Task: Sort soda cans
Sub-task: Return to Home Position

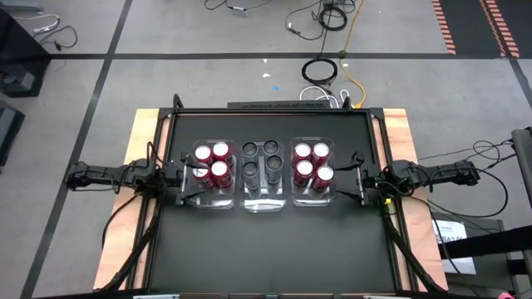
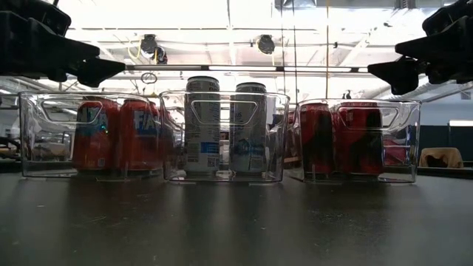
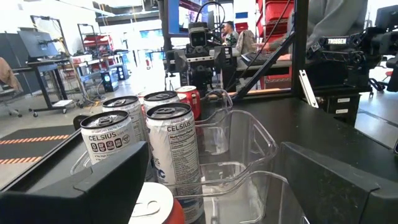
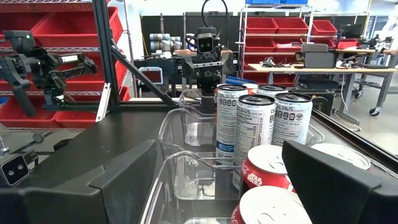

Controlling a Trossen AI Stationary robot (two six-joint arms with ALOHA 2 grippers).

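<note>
Left tool (image 1: 184, 174): spread wide, pinching nothing. It hangs over the end of the left bin (image 1: 208, 202) that faces the left edge of the table (image 1: 266, 257).

Right tool (image 1: 356, 177): likewise spread and empty, over the end of the right bin (image 1: 314, 201) that faces the right edge.

Judgement: both tools stand clear of the load because nothing remains to carry. No can stands loose on the table.

Contents are all upright and kept apart by kind.
- **Left bin:** red cans (image 1: 221, 151). Three tops are plain; a possible fourth under the left tool is not confirmed.
- **Middle bin (image 1: 264, 205), at the table's centre:** silver-white cans (image 1: 273, 150), four, two by two.
- **Right bin:** red cans, four, two by two.

Count: three bins in a row running from the left edge toward the right edge. Eleven cans are certain, twelve probable.
</note>
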